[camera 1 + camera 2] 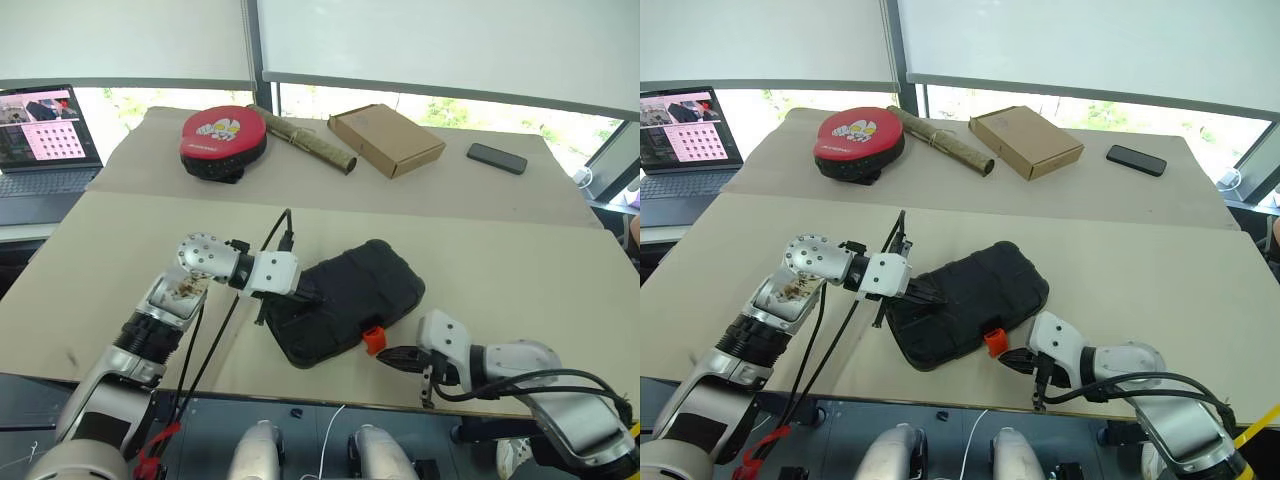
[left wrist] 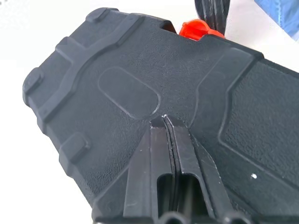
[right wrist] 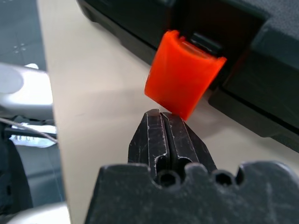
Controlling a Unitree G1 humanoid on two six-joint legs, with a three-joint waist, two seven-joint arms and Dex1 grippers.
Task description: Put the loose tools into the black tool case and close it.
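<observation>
From 9 o'clock, my left gripper (image 1: 308, 297) rests its fingers (image 2: 164, 135) pressed fully together and empty on the lid of the black tool case (image 1: 350, 298), near its left end. The case lies shut at the middle of the worktop (image 1: 520, 270), slanted, its orange latch (image 1: 373, 340) at the near edge, about 6 o'clock. My right gripper (image 1: 392, 358) sits just beside that latch at 4 o'clock, fingers (image 3: 161, 133) also closed on nothing, tips almost touching the tab. I judge the case stiff, moulded plastic, fairly heavy if loaded, textured enough not to slip. The latch looks like a small hinged tab; I would push it flat while the left holds the lid down.
</observation>
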